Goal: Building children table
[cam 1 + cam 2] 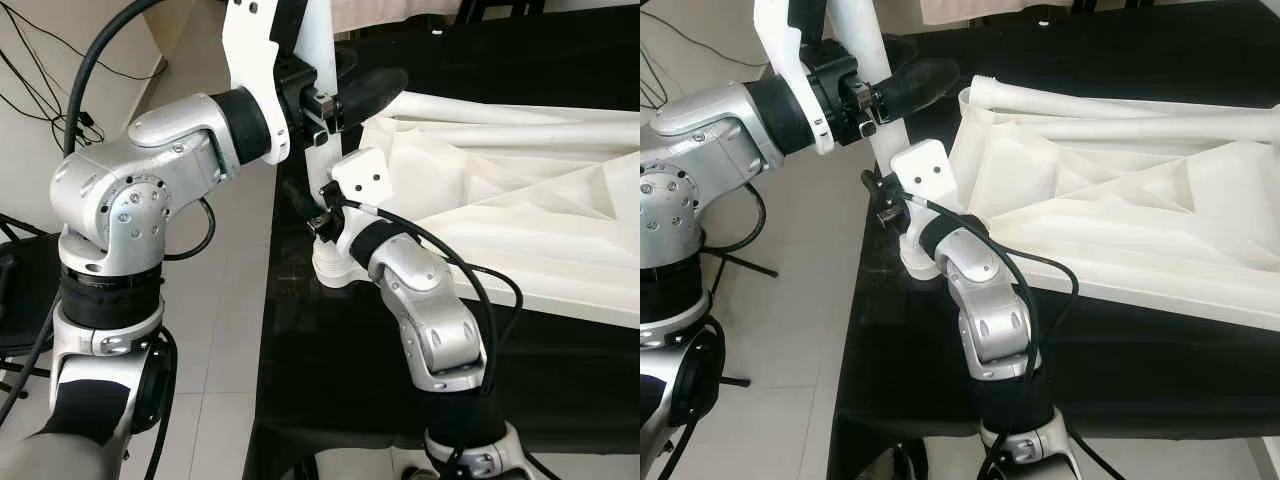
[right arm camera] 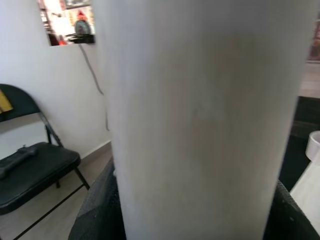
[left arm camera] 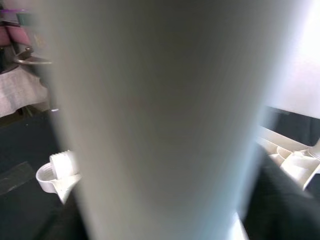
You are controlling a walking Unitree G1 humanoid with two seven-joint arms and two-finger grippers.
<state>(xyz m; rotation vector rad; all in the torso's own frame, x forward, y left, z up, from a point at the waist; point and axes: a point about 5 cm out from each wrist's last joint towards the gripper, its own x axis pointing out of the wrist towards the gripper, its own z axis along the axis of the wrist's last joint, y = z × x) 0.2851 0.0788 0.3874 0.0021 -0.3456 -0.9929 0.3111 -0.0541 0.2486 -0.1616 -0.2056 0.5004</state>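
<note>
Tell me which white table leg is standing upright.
The leg gripped by both grippers at the tabletop's corner stands upright; the other legs lie flat on it.

No legible text in any view.
White leg [image 2: 200, 115], tabletop [image 1: 520, 190], silver arms and black cloth [image 1: 1160, 340] carry no readable label, brand or number; the small wall picture [image 2: 67, 20] is too blurred to read.

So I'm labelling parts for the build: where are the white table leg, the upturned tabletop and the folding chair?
white table leg [image 1: 862, 45], right eye view, upper shaft.
upturned tabletop [image 1: 520, 200], left eye view, ribbed underside.
folding chair [image 2: 35, 170], right wrist view, black seat.
</note>
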